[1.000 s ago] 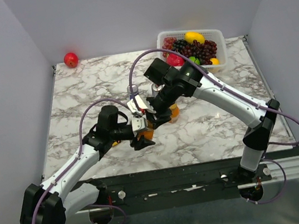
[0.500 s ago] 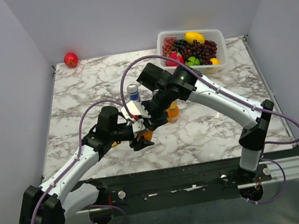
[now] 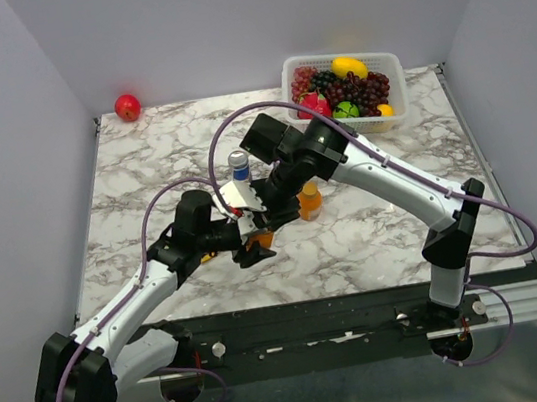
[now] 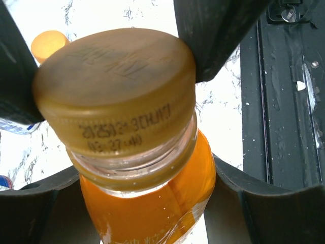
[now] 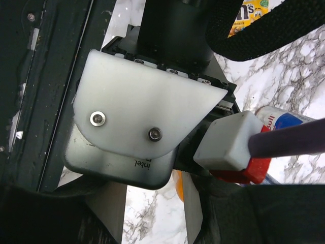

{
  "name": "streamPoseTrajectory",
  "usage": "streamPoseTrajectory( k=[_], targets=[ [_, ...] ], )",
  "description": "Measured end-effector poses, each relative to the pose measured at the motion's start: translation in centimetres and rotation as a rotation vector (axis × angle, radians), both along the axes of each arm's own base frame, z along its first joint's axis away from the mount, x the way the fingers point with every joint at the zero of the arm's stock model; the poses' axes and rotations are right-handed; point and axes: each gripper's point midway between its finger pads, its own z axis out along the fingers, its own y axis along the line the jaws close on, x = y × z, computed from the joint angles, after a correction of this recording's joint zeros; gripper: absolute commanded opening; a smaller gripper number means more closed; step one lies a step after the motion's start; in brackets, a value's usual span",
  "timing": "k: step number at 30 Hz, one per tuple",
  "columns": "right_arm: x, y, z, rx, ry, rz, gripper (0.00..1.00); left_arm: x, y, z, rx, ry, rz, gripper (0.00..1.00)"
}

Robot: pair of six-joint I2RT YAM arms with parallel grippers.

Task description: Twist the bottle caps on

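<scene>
Left fingers (image 4: 45, 213) clamp the orange bottle (image 4: 152, 208) by its body, over the near middle of the counter (image 3: 142, 169). Right fingers (image 4: 213, 35) pinch the gold cap (image 4: 114, 86) from above, and it sits tilted on the bottle's neck.

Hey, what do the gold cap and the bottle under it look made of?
The cap looks like matte gold metal, possibly plastic: dull sheen, printed date code on its skirt. The bottle looks like clear glass or hard plastic: glossy see-through neck, orange liquid inside.

We see a gold cap (image 4: 114, 86) on an orange-filled bottle (image 4: 147, 203); behind the bottle, a blue-and-silver can (image 3: 239, 163) on a white, grey-veined table (image 3: 141, 159).
</scene>
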Motion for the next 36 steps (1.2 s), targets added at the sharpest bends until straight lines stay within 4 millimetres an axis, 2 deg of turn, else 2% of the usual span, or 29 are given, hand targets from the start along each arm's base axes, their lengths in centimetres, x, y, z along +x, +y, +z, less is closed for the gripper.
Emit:
streamPoseTrajectory(
  k=[3,25,26,28,36],
  targets=[
    [0.0,0.0,0.0,-0.005,-0.004,-0.012,0.49,0.0,0.0,0.1,-0.003,0.0,0.001,0.0],
    [-1.0,0.2,0.0,-0.016,0.029,-0.064,0.75,0.0,-0.4,0.1,-0.067,-0.028,0.02,0.0],
    [-1.0,0.3,0.0,-0.015,0.03,-0.066,0.88,-0.1,-0.3,-0.1,-0.067,-0.024,0.021,0.0],
    [-1.0,0.3,0.1,-0.015,0.034,-0.072,0.99,-0.2,-0.3,-0.3,-0.069,-0.019,0.023,0.0],
    [-0.9,0.2,0.3,-0.008,0.034,-0.084,1.0,-0.2,-0.4,0.0,-0.104,-0.002,0.044,0.0]
  ],
)
